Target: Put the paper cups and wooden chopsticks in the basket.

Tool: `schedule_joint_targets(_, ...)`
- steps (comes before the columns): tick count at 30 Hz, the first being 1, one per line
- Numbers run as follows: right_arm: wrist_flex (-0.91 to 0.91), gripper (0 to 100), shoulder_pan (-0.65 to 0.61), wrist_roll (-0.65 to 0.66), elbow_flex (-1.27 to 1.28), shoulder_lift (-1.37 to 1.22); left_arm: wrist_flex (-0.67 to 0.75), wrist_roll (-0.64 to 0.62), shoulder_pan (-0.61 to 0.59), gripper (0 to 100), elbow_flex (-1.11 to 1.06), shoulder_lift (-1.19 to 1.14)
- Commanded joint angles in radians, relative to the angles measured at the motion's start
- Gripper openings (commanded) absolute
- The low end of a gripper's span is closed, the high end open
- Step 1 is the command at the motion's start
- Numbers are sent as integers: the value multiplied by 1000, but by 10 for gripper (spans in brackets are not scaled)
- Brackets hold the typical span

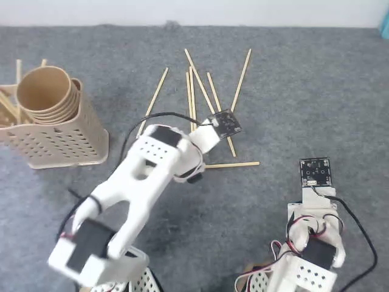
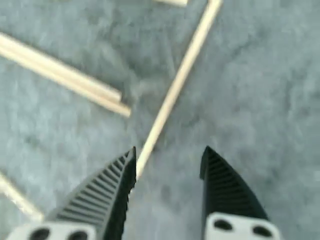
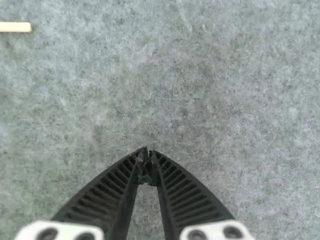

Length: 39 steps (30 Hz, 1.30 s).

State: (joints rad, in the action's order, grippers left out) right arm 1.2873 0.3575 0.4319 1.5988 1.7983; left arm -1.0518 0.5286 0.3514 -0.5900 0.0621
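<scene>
Far left of the high view: basket, upright, loaded with a nested stack of paper cups. Judged status: cups done, sticks outstanding.

Centre: loose chopsticks fanned over the grey mat, most lying lengthways away from the arms, with one crosswise stick nearest them.

Left gripper: held open, grasping nothing, poised low over the mat.
- Target: nearest chopstick, long axis running diagonally ahead of the fingertips.
- Near end just beside the tip of one finger, at the edge of the gap and not centred in it. Contact or no contact: cannot tell.
- Paired sticks ahead and to the outer side of that same finger, apart from the target.
- Bare mat ahead of the other finger and beyond it: free room for a sideways correction.

Recommended next move, as a judgement: shift toward the stick until centred between the fingers, turn the wrist to close across the long axis, then lower and close. Hazard: a fingertip landing on top of the stick and rolling it away.

Right gripper: clenched tip to tip on nothing, over bare mat. Single stick end far ahead and off to one side. Well apart from the pile, so left arm clearly nearer and better placed.
</scene>
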Motion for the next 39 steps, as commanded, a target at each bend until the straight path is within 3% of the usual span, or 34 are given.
schedule_joint_targets(1, -1, 8, 5, 15, -6, 16, 94, 14, 32, 195, 45, -54)
schedule_joint_targets(7, -1, 8, 4, 17, -6, 16, 94, 0, 60, 185, 102, -209)
schedule_joint_targets(10, -1, 8, 4, 17, -6, 16, 31, -40, 60, 136, 189, -275)
schedule_joint_targets(14, -1, 8, 4, 17, -6, 16, -51, 2, 74, 85, 269, -351)
schedule_joint_targets(21, -1, 8, 4, 17, -6, 16, -86, -63, 69, 29, 294, -347)
schedule_joint_targets(31, -1, 8, 4, 17, -6, 16, -304, -170, 68, 13, 255, 89)
schedule_joint_targets(39, -1, 8, 4, 17, -6, 16, -310, -244, -110, 13, 177, 629)
